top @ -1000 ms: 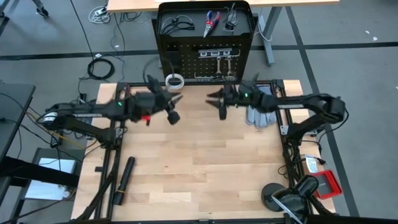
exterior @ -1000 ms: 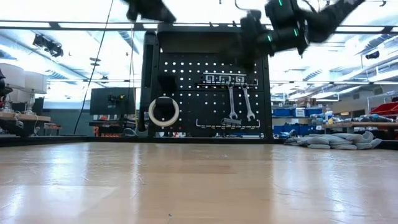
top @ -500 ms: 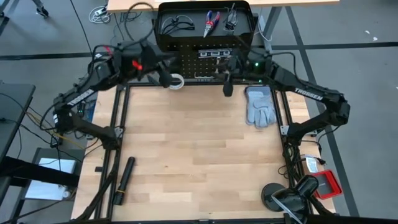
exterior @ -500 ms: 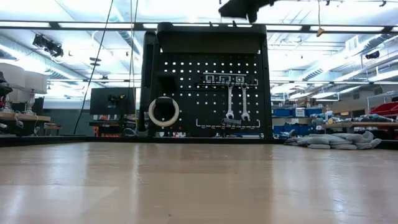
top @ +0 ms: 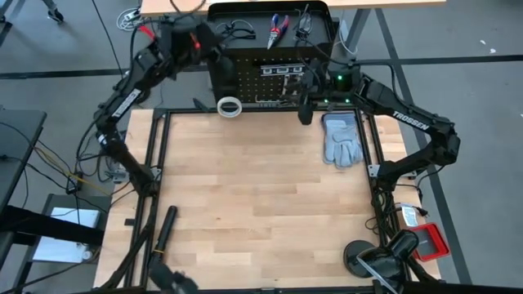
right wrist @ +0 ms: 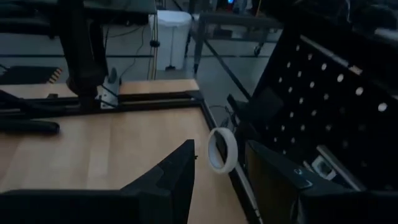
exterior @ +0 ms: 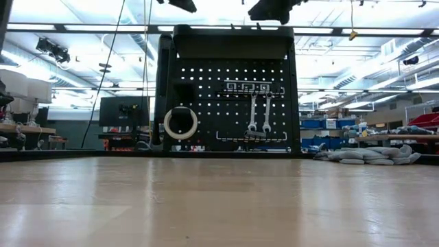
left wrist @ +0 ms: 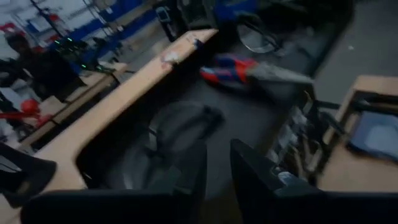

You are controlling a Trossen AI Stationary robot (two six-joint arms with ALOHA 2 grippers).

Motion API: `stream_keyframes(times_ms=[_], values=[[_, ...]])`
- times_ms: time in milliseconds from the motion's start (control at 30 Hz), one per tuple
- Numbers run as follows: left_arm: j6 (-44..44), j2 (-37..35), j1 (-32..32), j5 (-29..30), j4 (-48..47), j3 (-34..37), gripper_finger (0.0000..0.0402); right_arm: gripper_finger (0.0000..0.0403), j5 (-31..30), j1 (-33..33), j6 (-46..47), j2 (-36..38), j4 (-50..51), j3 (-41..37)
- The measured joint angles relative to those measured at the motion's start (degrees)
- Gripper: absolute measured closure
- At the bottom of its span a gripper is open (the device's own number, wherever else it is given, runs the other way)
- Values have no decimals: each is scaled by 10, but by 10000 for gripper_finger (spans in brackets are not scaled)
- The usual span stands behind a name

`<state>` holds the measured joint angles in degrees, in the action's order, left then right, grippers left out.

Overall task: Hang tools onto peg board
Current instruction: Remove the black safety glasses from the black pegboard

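Near table: a long black cylinder [top: 164,231] lies at the front left of the wooden table [top: 261,212], well apart from both arms.
Mid table: a pair of grey gloves [top: 342,139] lies on the right side, below the right arm; the low view shows them as a flat heap [exterior: 374,155] to the right of the board.
Right gripper [top: 304,104]: it hangs in front of the peg board [top: 274,77], high up; in the low view only a dark part shows at the top edge [exterior: 273,8]. In its wrist view the two fingers [right wrist: 177,171] stand apart with nothing between them.
Tape ring: the white tape ring [top: 230,106] hangs low on the board's left side [exterior: 180,123]. In the right wrist view it shows in the gap beyond the fingers [right wrist: 221,150], not touched.
Board face, low view only: two silver wrenches [exterior: 259,113] hang side by side, under a black strip with white squares [exterior: 245,87].
Board top, high view only: glasses [top: 231,33], red-and-blue pliers [top: 278,28] and a second pair of glasses [top: 302,24] lie on the hooded shelf.
Left gripper [top: 214,51]: it is raised over the shelf's left end, near the first glasses. Its wrist view is blurred; the fingers [left wrist: 255,174] show a narrow gap, empty, with the pliers [left wrist: 239,70] farther off.
In the way: nothing lies between either gripper and the board.
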<state>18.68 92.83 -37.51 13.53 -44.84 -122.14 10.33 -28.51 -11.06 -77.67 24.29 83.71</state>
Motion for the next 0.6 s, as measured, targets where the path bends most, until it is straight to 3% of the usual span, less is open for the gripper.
stream_keyframes(times_ms=[233,467,600], values=[[-8,86,-46,-62,-69,-130,325,253,0,0,-5,0,-15,-50],[-11,105,-83,-59,-62,-117,321,253,3,4,4,1,-79,-132],[3,106,-88,-60,-35,-117,296,253,3,6,6,0,-123,-187]])
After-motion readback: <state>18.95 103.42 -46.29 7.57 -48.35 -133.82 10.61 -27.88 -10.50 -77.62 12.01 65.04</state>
